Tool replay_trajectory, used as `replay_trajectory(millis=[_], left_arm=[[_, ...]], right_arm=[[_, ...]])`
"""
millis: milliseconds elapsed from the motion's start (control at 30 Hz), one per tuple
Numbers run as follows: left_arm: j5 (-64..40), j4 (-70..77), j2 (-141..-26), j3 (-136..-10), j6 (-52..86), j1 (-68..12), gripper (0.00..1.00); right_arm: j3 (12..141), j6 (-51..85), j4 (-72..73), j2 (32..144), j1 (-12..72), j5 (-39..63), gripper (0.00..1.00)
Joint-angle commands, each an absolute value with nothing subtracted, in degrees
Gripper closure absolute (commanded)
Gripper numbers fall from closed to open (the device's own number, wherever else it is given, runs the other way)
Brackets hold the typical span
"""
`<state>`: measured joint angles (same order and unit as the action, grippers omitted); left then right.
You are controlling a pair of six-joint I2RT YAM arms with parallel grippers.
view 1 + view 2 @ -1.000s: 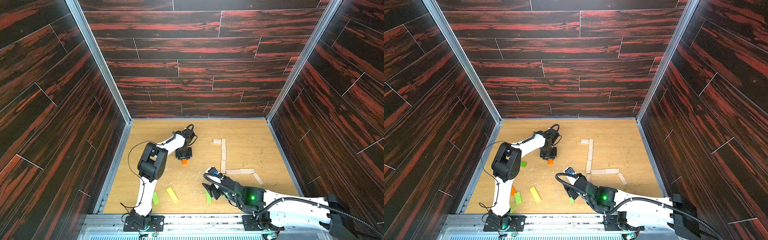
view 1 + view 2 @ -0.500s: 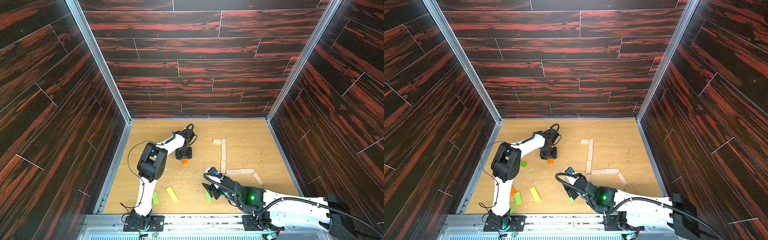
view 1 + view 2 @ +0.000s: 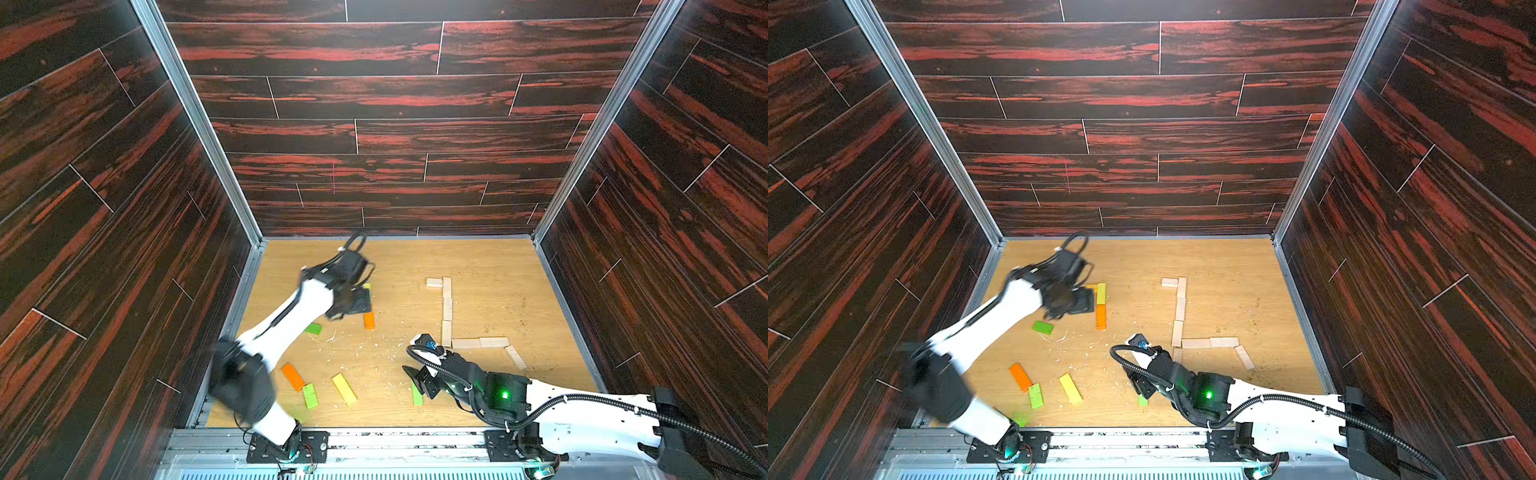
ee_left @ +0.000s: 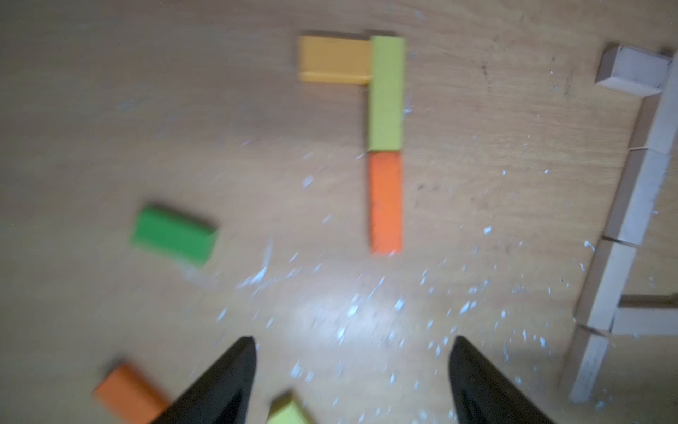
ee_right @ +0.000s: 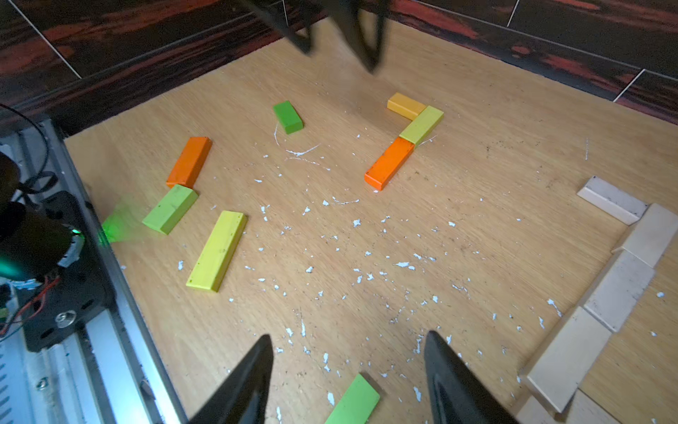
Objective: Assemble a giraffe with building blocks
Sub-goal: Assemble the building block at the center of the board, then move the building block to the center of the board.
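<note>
Neck placing: left gripper point(image 4: 353, 339) spread, empty, near orange block point(image 4: 385, 203); next likely left gripper (right spread too) pinching another block point(image 5: 354, 402).

I see matt painted wood blocks point(image 5: 216, 251) on a grainy, slightly shiny wood worktop point(image 5: 495, 147); walls point(image 3: 374, 95) look glossy.
</note>
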<state>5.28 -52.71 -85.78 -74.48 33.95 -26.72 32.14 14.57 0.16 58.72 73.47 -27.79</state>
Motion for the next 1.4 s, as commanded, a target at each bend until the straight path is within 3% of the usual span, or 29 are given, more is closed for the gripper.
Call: replay_trajectory(millis=[0,267,467,1033,1167,1367], left_arm=[[7.9,-56.8,-80.5,-66.6,39.1,-26.9,0.08],[9.5,-54.5,-70.1,-52.2,53.6,-33.2,0.04],[7.2,-51.0,-72.7,-46.6,62.4,-39.7,0.0],[4.5,-44.3,-75.8,-39.0,73.7,-47.9,0.04],[3.9,-42.8,-76.3,-37.3,74.8,-48.9,0.11],[2.5,-39.1,-80.5,-37.7,74.1,-50.1,0.39]], right_arm=[[32.5,15.5,1.5,57.4,73.3,-27.1,0.35],[30.1,15.5,2.9,55.7,73.4,-26.4,0.35],[28.7,15.8,4.3,55.4,73.4,-25.8,0.35],[27.0,15.6,4.0,53.4,73.4,-26.1,0.34],[26.8,15.7,4.4,53.5,73.4,-26.2,0.34],[26.9,15.7,4.6,54.1,73.4,-26.3,0.35]])
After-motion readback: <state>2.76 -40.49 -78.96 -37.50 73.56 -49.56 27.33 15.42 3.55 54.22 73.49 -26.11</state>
